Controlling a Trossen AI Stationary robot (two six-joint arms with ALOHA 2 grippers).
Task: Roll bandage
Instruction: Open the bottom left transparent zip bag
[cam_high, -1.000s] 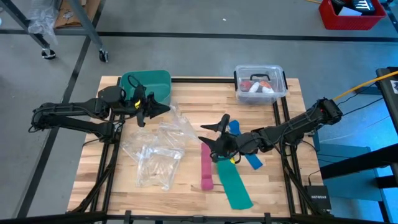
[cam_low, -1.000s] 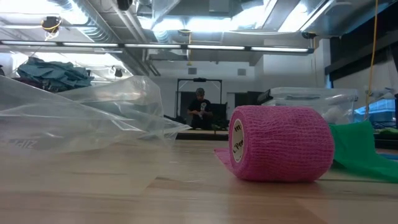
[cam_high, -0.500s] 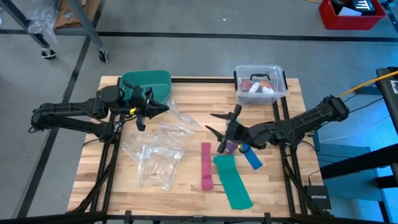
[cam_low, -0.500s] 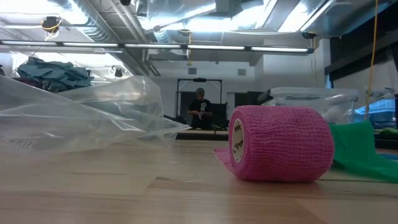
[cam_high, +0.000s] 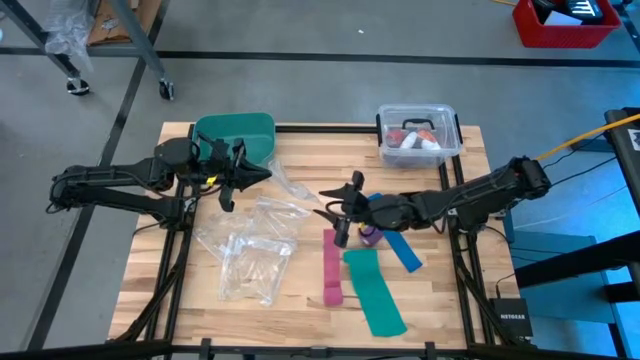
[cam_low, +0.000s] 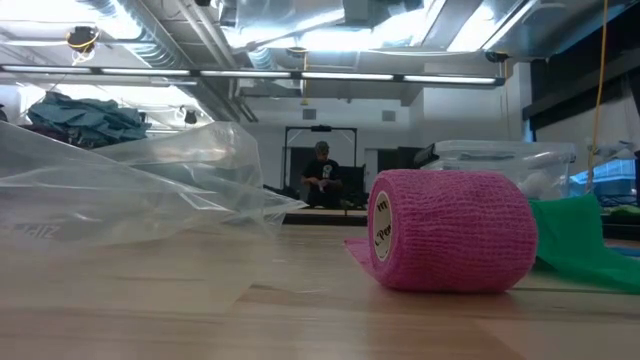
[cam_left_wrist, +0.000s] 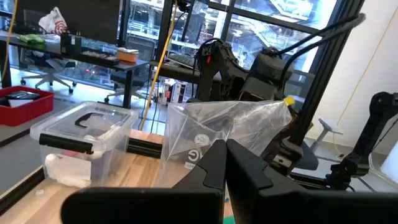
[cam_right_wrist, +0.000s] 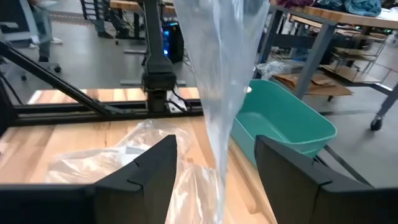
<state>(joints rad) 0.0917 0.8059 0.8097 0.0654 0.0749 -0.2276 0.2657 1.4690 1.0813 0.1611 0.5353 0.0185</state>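
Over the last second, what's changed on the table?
The right gripper swung away from the strips toward the table's middle, its fingers open and holding nothing, uncovering the small purple bandage. The left gripper stayed shut on the plastic bag; the pink strip and green strip didn't move.

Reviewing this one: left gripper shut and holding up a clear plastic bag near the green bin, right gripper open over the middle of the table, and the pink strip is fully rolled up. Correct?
Not quite. The pink strip is only partly rolled: the high view shows a flat length with the roll at its near end. The rest holds: the left gripper is shut on the clear plastic bag by the green bin, and the right gripper is open mid-table.
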